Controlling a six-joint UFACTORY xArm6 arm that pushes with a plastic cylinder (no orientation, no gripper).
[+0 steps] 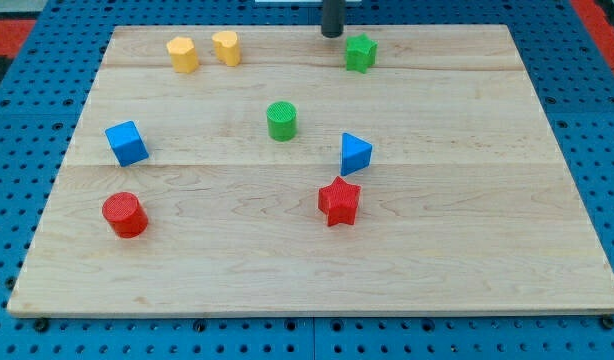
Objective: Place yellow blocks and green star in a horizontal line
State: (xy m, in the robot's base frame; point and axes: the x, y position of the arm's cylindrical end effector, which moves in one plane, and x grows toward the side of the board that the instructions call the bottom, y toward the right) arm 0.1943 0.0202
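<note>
Two yellow blocks sit side by side near the board's top left: one (183, 54) on the left and one (226, 47) just to its right, a little higher. The green star (361, 53) sits near the top edge, right of centre. My tip (332, 34) is at the view's top, just up and left of the green star, a small gap from it, and well right of the yellow blocks.
A green cylinder (282, 120) stands mid-board. A blue triangle (355, 153) and a red star (339, 201) lie below the green star. A blue cube (126, 143) and a red cylinder (124, 214) are at the left. The wooden board (487, 250) lies on a blue pegboard.
</note>
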